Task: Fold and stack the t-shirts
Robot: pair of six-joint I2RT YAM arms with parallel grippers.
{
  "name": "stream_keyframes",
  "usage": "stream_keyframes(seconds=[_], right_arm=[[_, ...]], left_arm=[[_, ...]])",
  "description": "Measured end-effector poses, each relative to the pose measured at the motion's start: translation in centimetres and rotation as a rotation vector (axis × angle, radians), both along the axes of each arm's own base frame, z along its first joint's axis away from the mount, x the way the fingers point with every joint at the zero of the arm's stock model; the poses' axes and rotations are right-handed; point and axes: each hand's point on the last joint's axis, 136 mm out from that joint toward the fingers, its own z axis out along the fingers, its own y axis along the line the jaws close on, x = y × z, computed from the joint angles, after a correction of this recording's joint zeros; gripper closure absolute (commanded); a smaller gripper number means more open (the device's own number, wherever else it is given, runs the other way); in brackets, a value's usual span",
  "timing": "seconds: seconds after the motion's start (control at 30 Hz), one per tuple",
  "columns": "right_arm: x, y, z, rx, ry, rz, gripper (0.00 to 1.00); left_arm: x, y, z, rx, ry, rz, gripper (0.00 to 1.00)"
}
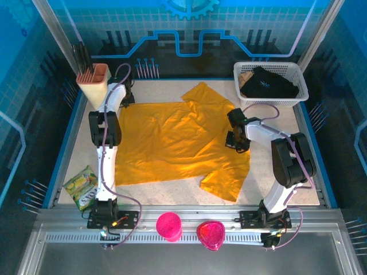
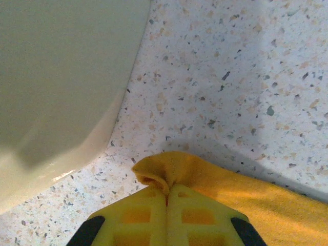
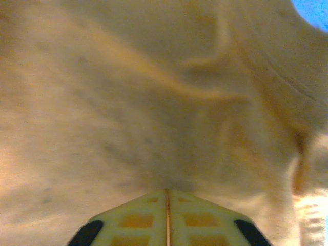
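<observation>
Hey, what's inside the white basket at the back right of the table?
A dark garment fills most of the white basket, with some tan fabric showing at its left end. Anything lying underneath them is covered.

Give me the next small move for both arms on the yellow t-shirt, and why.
Probably raise both grippers slightly and draw them apart. The left gripper is shut on a far corner of the t-shirt, the right gripper looks shut on its right side, and the cloth between lies wrinkled.

Beige holder (image 1: 93, 87) just beside left hand (image 1: 127, 98); basket (image 1: 268, 99) far-right.
</observation>
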Motion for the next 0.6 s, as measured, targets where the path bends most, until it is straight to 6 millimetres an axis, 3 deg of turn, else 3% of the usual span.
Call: stream_keyframes(seconds=[0.1,0.23,0.47,0.6], right_arm=[[-1.4,-1.1,-1.1,-0.010,0.041,-0.063,1.00],[-2.5,-2.2,-1.0,-0.012,0.030,-0.141,1.00],[-6.2,-4.6,-0.9,-0.023,0.027,-0.265,1.00],[-6.7,-5.1,-0.7,-0.027,0.025,-0.275,1.00]], left_arm=[[-0.2,0.0,-0.4,0.000,0.010,0.000,1.00],[-0.4,0.0,-0.8,-0.002,0.018,0.000,1.00],[-0.4,-0.9,-0.7,-0.047,0.013,-0.017,1.00],[-0.1,-1.6,-0.8,-0.080,0.005,-0.033,1.00]])
